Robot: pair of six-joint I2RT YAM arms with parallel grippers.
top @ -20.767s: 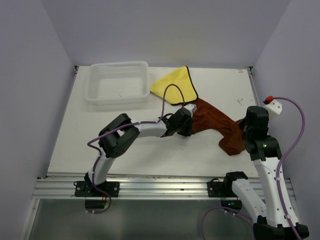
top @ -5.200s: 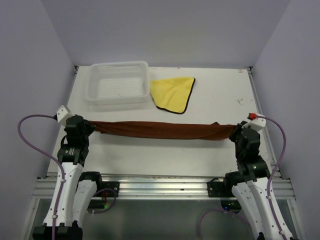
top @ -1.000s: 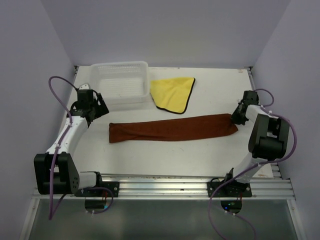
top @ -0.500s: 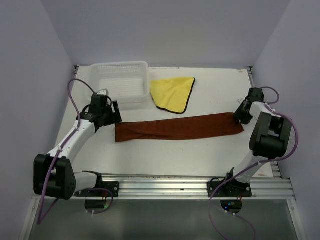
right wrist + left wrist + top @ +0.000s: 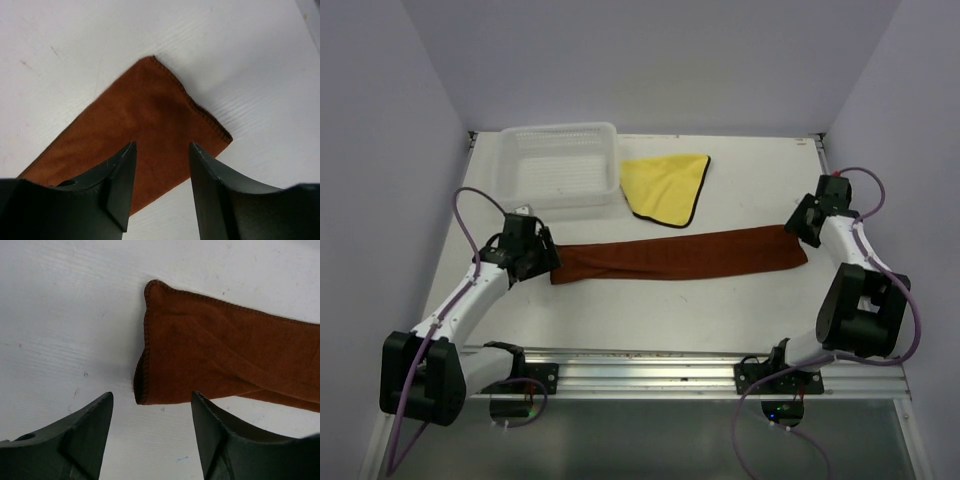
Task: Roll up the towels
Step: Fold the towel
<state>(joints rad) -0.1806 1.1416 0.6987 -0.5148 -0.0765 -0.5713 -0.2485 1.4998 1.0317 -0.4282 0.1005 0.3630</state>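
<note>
Across the middle of the frame, the rust-brown towel lies flat on the white tabletop as one long folded strip, with bare surface between it and the lower rail. The left end effector is open, its fingers apart on either side of the strip's left hemmed corner. The right end effector is open over the strip's right end. Upper centre: the yellow towel, spread flat just beside the white mesh basket. Towels, two; basket, one.
</note>
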